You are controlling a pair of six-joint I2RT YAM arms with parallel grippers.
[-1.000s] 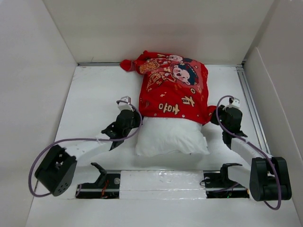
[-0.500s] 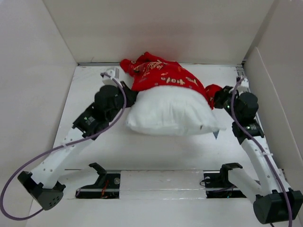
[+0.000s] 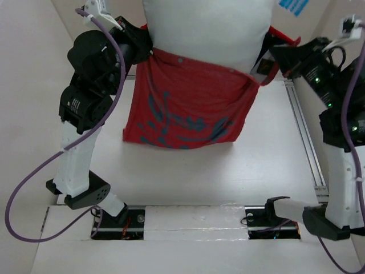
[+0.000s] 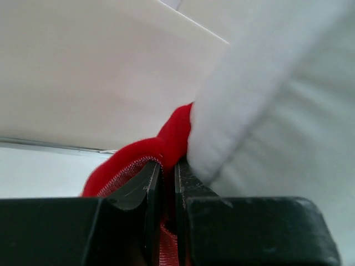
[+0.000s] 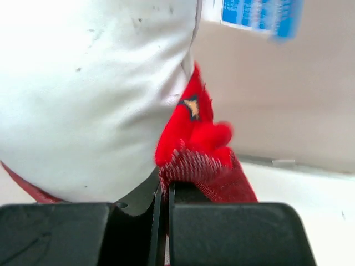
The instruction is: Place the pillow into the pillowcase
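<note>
Hanging above the counter's (image 3: 171, 171) far edge, the pillowcase (image 3: 188, 103) is clamped at its mouth corners by the left gripper (image 3: 142, 48) and right gripper (image 3: 267, 57), pillow (image 3: 205, 28) protruding upward; insertion judged incomplete, next requiring shaking it down.

Right gripper (image 5: 165, 191): jaws pinched nearly together on a bunched edge of the red pillowcase (image 5: 202, 149), stitched hem showing. White pillow (image 5: 83, 100) bulges at left, touching the cloth, a few dark specks. Blurred blue label (image 5: 258, 16) upper right, against beige wall (image 5: 288, 100).
</note>
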